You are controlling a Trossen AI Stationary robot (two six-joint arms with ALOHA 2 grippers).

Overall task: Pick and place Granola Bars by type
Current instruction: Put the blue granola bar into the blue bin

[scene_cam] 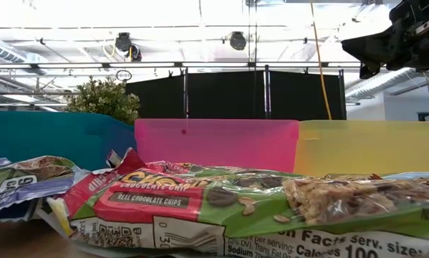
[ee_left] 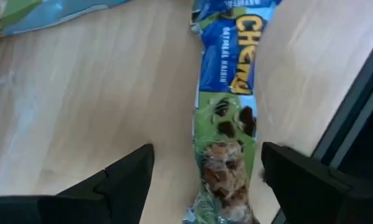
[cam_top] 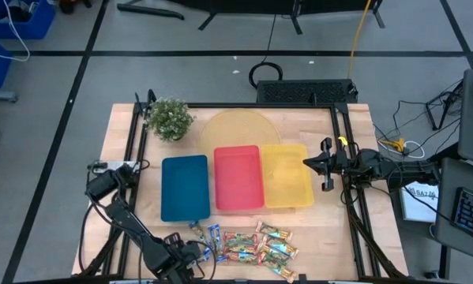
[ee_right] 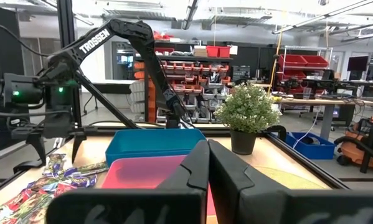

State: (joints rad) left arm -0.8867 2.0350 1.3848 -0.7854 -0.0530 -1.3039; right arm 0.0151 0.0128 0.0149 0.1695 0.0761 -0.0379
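Left gripper spread wide, straddling a blue oatmeal-raisin bar lying lengthwise between the fingers on the table, just beside the near-left end of the granola bar pile. Lowering straight, keeping the bar centred, closing across its narrow width and not its crinkly ends. Probably heading next to the blue tray. Right gripper waiting with fingers together, hovering over the yellow tray, red tray alongside.

The left gripper has bare wood on both sides of the blue bar. The bar pile crowds one side, and the blue tray blocks beyond.
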